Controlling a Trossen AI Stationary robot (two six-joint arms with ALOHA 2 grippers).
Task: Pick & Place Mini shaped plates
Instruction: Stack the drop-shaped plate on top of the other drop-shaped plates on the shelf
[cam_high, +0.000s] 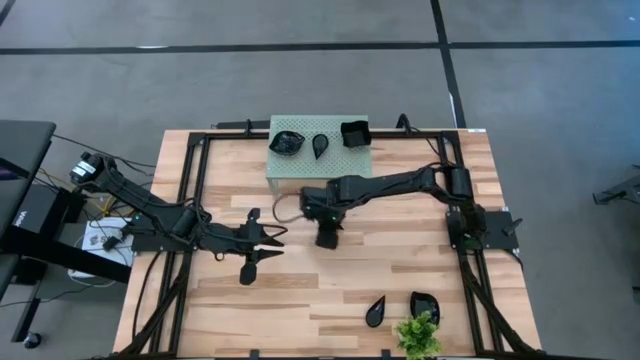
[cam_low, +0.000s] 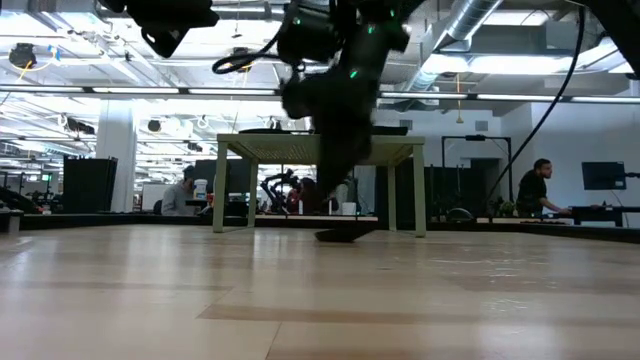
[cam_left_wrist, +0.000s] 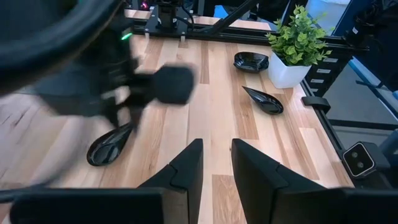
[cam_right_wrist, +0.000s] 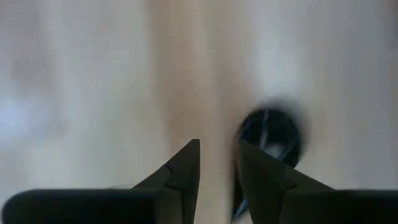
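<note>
From above, the table (cam_high: 330, 290) is pale wood planking in a black frame, on a grey floor crossed by dark lines. A pale green perforated stand (cam_high: 320, 165) sits at the far edge with three black mini plates (cam_high: 320, 143) on top. Two more plates (cam_high: 400, 308) lie near the front edge beside a small green plant (cam_high: 418, 335). The right pincer (cam_high: 328, 238) points down at mid-table; the left pincer (cam_high: 268, 238) reaches in from the left, its fingers a little apart and empty.

At table level, the planks run to the stand's legs (cam_low: 318, 185). A dark plate (cam_low: 345, 236) lies flat on the wood under the blurred right arm (cam_low: 335, 90). Behind is a bright hall with ceiling ducts, desks and a person (cam_low: 535, 185) at the right.

Past the left arm's fingers (cam_left_wrist: 186, 171), slightly parted with nothing between, a teardrop plate (cam_left_wrist: 109, 146) lies on the wood under the blurred right arm, with two other plates (cam_left_wrist: 261, 99) by the potted plant (cam_left_wrist: 297, 43).

The right wrist view shows blurred wood and a teardrop dark plate (cam_right_wrist: 270, 134) just beside the narrowly parted, empty fingers (cam_right_wrist: 183, 171).
</note>
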